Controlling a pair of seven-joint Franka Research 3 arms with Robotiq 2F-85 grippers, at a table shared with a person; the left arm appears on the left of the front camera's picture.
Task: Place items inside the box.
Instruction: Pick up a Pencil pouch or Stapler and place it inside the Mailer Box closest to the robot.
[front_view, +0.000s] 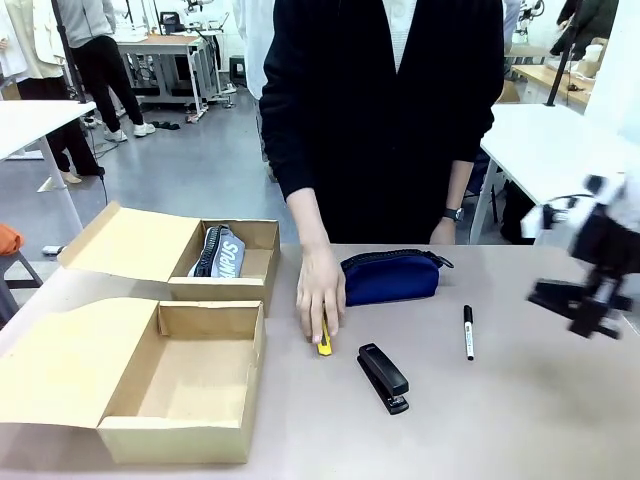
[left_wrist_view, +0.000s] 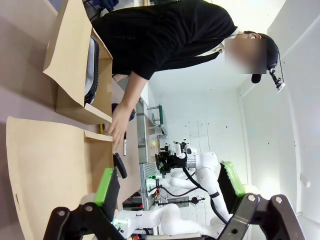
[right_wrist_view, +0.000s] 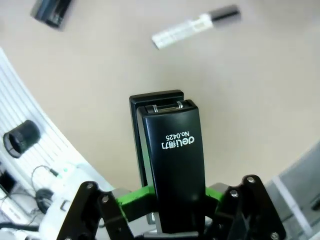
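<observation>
The right wrist view shows what the blurred front view hides: the right gripper (right_wrist_view: 172, 199), jaws clenched on a black stapler (right_wrist_view: 172, 150) pointing lengthwise away from them over the tabletop (right_wrist_view: 250, 100); the left gripper (left_wrist_view: 169, 181) has its jaws released.

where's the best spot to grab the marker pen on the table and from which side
Take the black marker pen around the middle of its white barrel, coming straight down from above. It lies flat on the table, long axis running toward the person, so set the fingers either side of its narrow width. Bare table flanks it; the black stapler lies apart to its left.
</observation>
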